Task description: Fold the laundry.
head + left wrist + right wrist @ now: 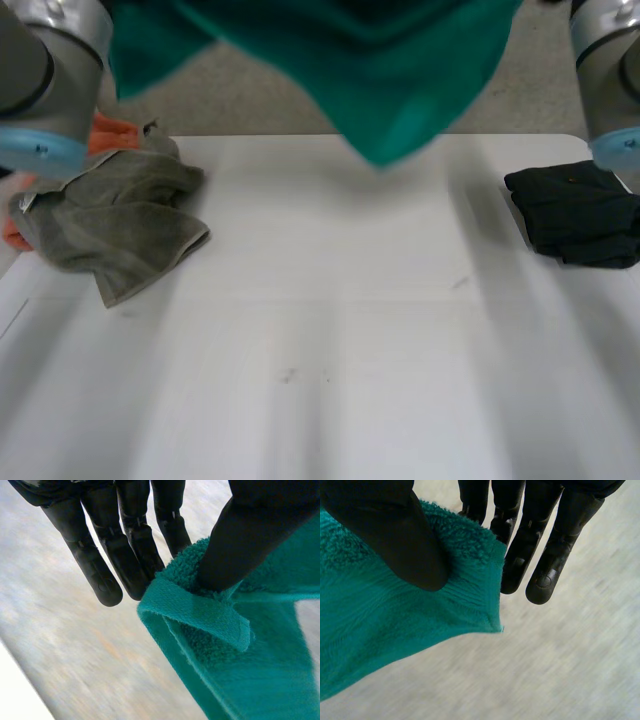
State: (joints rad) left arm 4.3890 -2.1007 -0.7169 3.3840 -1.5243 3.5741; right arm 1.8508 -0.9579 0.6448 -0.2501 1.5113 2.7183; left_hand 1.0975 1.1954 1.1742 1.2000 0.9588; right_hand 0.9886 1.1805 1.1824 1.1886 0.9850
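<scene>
A teal towel [380, 70] hangs in the air above the far side of the white table [330, 350], its lowest fold dipping toward the table's middle. In the left wrist view my left hand [235, 550] pinches a rolled corner of the towel [250, 670] between its thumb and straight fingers [100, 570]. My right hand [395, 535] pinches another corner of the towel [380, 630] the same way, thumb pressed on the cloth against the fingers [545, 565]. Both arms [40, 80] [610, 70] are raised at the table's far corners.
A crumpled grey-green towel [120, 215] lies at the table's left, over an orange cloth [110, 132]. A folded black cloth [580, 215] lies at the right edge. Bare white table stretches across the middle and front.
</scene>
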